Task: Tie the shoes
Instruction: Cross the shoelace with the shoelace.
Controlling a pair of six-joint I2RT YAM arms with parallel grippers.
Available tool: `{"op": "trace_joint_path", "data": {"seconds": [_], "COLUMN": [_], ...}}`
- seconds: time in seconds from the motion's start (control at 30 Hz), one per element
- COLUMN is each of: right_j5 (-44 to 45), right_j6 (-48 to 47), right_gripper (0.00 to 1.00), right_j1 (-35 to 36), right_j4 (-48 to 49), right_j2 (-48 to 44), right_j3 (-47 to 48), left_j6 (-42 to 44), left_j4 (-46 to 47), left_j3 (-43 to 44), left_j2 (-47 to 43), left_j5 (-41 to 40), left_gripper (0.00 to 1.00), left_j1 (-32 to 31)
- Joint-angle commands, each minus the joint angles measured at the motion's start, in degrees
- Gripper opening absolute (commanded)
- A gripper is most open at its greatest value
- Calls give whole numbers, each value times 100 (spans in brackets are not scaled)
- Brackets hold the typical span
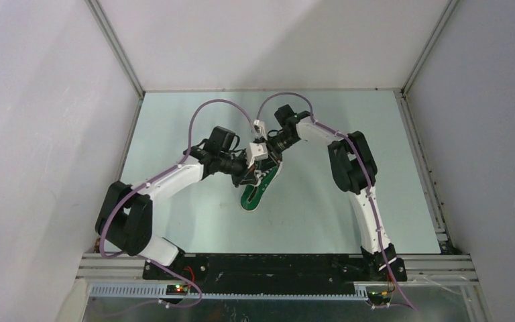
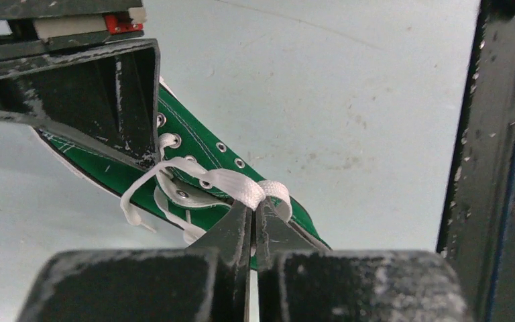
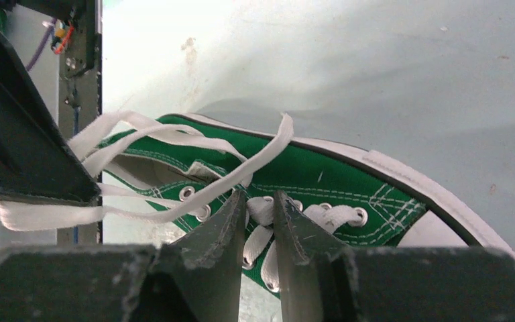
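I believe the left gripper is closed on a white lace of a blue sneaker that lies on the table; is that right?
Not quite: the sneaker is green, not blue, as the left wrist view shows. The rest holds: the left gripper is closed on a white lace, and the sneaker lies on the table.

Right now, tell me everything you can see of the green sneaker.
Green canvas sneaker, metal eyelets, white rubber sole and toe cap, lying on the pale table between the arms. Its white laces are loose, untied; the left claw is shut on one strand, the right claw slightly open over the eyelets.
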Motion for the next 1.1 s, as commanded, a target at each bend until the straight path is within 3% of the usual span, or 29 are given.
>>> {"op": "trace_joint_path", "data": {"seconds": [0.0,0.37,0.6,0.83,1.07], "right_j5": [-214,-388,-366,233,602], "right_j6": [403,0,1221,3248,3366], "right_gripper": [25,26,25,27,26], "right_j1": [17,119,33,-548,-601], "right_j4": [388,98,909,2959,3364], "right_j2": [144,-89,-171,-1010,-1440], "right_j3": [102,-100,-167,-1006,-1591], "left_j6": [882,1016,-164,-1138,-1189], "left_j4": [-183,676,1234,1869,2263], "left_j3": [70,105,-2,-592,-923], "left_j2": [-349,-461,-451,-709,-742], "left_j5": [-548,-1733,-1901,-2515,-3224], "left_gripper": [0,0,0,0,0], "left_j1": [-192,-223,-223,-223,-223]}}
